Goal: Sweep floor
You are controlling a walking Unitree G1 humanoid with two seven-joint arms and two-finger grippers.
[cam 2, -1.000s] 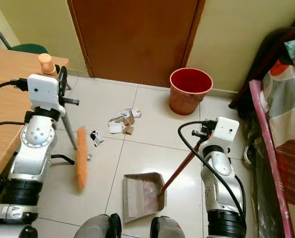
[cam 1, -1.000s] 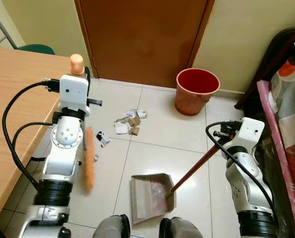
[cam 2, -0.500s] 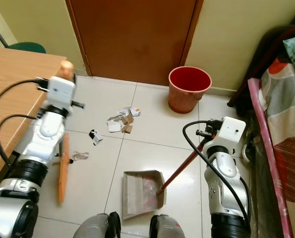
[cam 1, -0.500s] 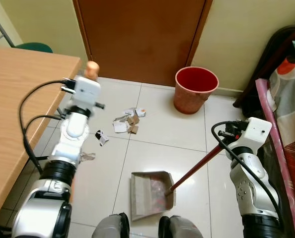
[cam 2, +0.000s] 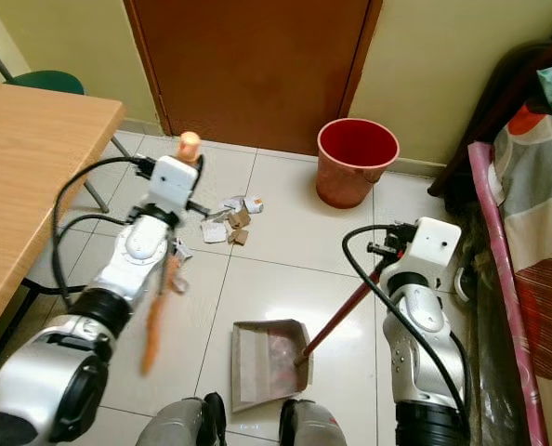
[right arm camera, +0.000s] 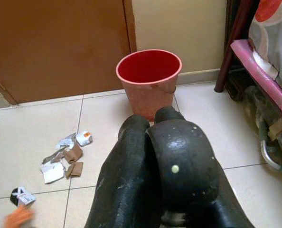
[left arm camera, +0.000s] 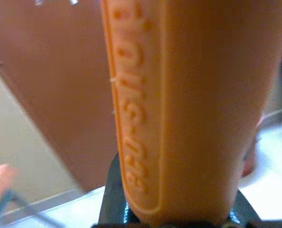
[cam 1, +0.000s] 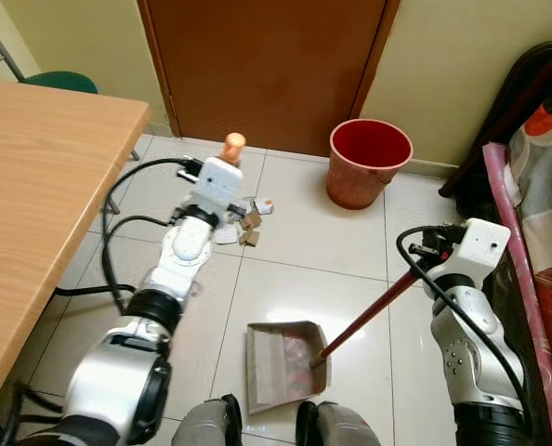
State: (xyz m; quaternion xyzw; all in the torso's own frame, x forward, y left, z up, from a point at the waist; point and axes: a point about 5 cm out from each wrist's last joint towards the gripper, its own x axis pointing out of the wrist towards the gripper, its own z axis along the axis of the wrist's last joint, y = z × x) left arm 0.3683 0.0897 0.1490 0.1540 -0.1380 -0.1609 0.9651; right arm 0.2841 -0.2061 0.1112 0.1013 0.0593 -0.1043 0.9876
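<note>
Left gripper (left arm camera: 169,218) pinching the orange broom handle (left arm camera: 188,104); right gripper (right arm camera: 150,156) pressed together on the dustpan's red handle (cam 1: 369,314).

We see the left arm stretched toward the paper and cardboard scraps (cam 1: 248,223) on the tiled floor (cam 1: 295,237), its blurred orange brush (cam 2: 152,316) hanging beside it. The grey dustpan (cam 1: 281,362) lies on the tiles near the robot's feet, apart from the scraps. A red bucket (cam 1: 369,163) stands by the brown door (cam 1: 267,65).

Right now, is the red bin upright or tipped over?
Upright. The red bin stands on the floor tiles by the door, its round mouth facing up; the inside looks empty.
</note>
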